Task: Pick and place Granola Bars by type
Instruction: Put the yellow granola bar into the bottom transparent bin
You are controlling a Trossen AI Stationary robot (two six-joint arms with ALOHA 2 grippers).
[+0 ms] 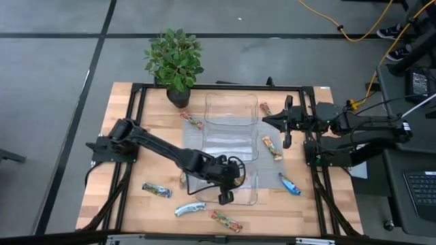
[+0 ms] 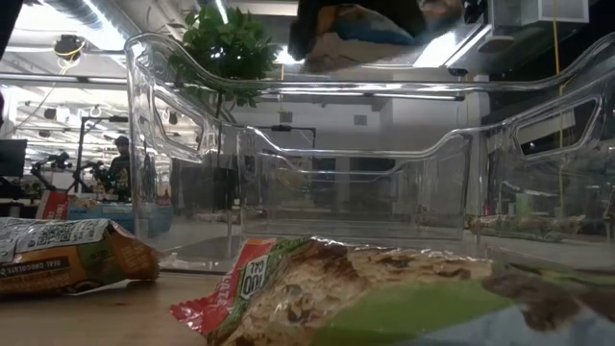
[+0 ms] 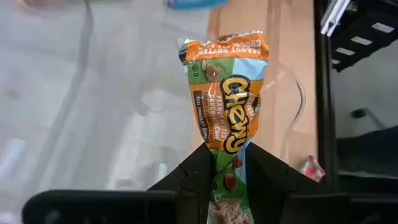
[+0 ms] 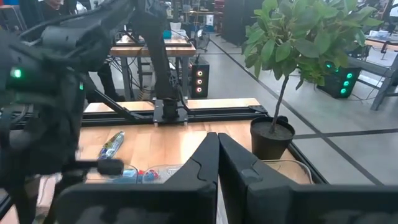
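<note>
So you've got the wooden table (image 1: 129, 136) with a row of clear plastic trays (image 1: 231, 112) running down its middle and a potted plant (image 1: 175, 61) at the far edge. Your left arm reaches in over the nearest tray, and the left gripper (image 1: 225, 197) is well above that tray's middle. In the left wrist view its fingers (image 3: 193, 177) are pinched on the lower end of an orange-gold bar (image 3: 228, 93), which sticks straight out past the tips, above the clear tray wall. The right gripper (image 1: 267, 121) waits beside the far trays, jaws fully closed with nothing in them.

Rest of the granola bars are scattered on the wood: two blue-silver ones (image 1: 156, 190) left of and in front of the near tray, a red-multicoloured bar (image 1: 226, 220) by the front edge, a blue one (image 1: 289, 184) to the right, and an orange one (image 1: 272, 146) beside the middle tray.
</note>
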